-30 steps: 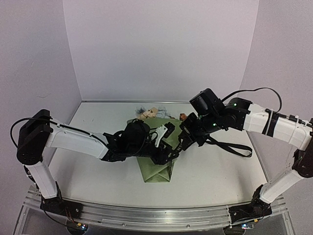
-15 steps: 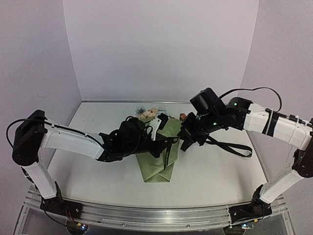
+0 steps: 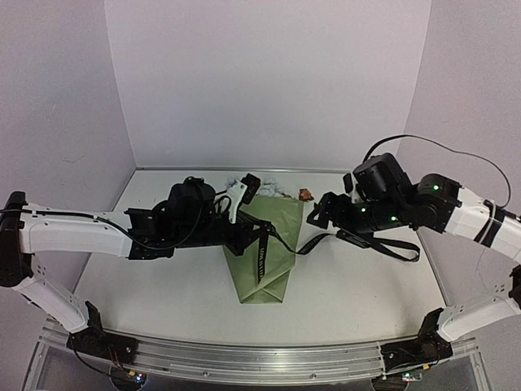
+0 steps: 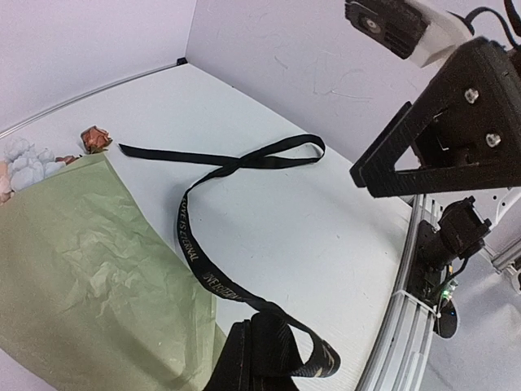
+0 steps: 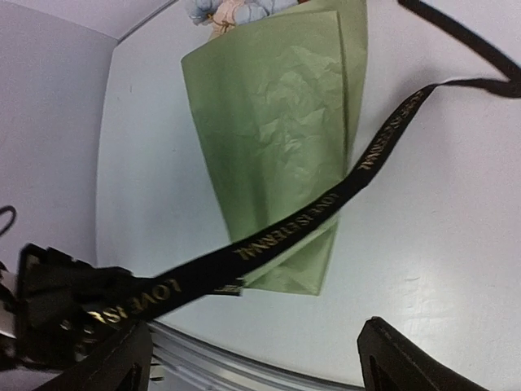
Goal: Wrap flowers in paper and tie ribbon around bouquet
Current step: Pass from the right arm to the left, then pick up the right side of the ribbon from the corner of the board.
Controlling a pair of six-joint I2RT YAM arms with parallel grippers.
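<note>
Left gripper (image 4: 259, 349): pinched tight on the ribbon (image 4: 189, 236) at the bottom edge of the left wrist view. A small loop of slack hangs just beside the fingers.
Right gripper (image 3: 316, 215): spread wide and holding nothing, right of centre in the overhead view, near the right edge of the paper (image 4: 73, 261).
Ribbon: it runs from the pinch up along the paper's edge, crosses itself, and ends as a loose loop on the table (image 4: 326, 236) in the upper middle of the left wrist view. I cannot tell whether any of it passes under the paper.
Flowers (image 4: 20, 155): the heads poke out of the wide end at the upper left of the left wrist view. The folded paper lies flat in the centre of the overhead view.
Risk, slipping: only one end is held, so a further pull to the left would likely drag the free end across the paper rather than tighten anything.
Risk, unwrapping: nothing pins the fold, so a taut ribbon sliding over the crinkly sheet could lift a flap or shift the whole bundle.
Risk, pick-up: the loose end lies flat on the table, so the fingers may scrape past such a thin strip.
Changed since a second ago: both arms were crowded over the middle of the paper. The right one has since let go and backed off to the right. The left one has closed and drawn back to the left, stretching the ribbon over the paper.
</note>
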